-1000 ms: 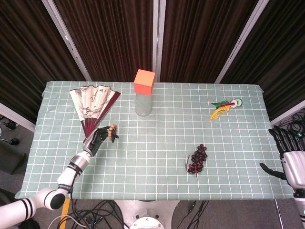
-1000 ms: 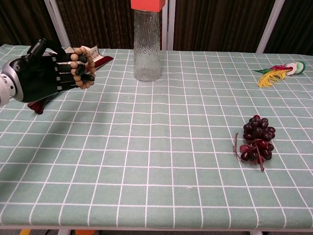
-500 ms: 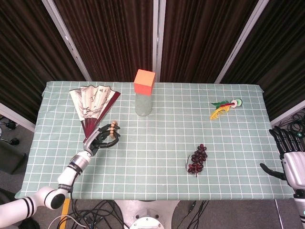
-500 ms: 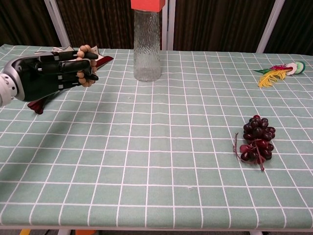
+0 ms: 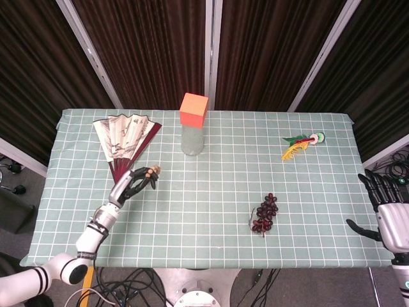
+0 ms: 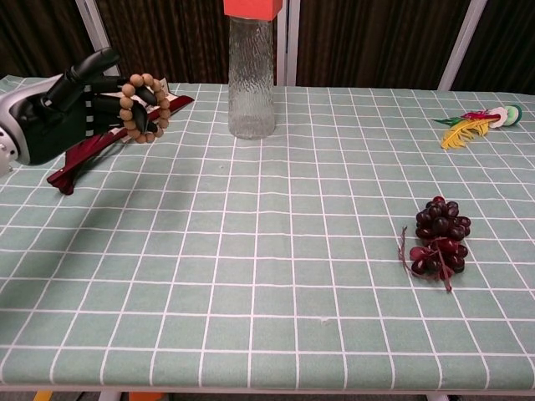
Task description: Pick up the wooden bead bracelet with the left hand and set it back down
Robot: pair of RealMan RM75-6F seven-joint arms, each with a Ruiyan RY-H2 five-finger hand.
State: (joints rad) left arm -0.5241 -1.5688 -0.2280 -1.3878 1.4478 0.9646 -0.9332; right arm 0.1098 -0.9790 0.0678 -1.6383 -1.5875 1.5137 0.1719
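Note:
The wooden bead bracelet (image 5: 152, 171) (image 6: 142, 109) is a ring of tan beads looped around the fingertips of my left hand (image 5: 131, 185) (image 6: 71, 113). That hand holds it well above the green checked cloth, at the left side beside the fan's handle. The fingers are stretched forward through the loop, so part of the ring is hidden behind them. My right hand (image 5: 390, 214) hangs off the table's right edge with its fingers spread and nothing in it. The chest view does not show it.
A folding fan (image 5: 124, 137) (image 6: 109, 138) lies spread at the back left, right behind the left hand. A glass bottle with an orange cap (image 5: 192, 131) (image 6: 251, 75) stands at the back centre. Dark grapes (image 5: 265, 214) (image 6: 439, 238) lie front right and a feathered ornament (image 5: 300, 144) (image 6: 476, 124) back right.
The left hand's fingers have uncurled and stretched forward, and the bracelet has slid from the curled grip out to the fingertips. The right hand has barely moved.

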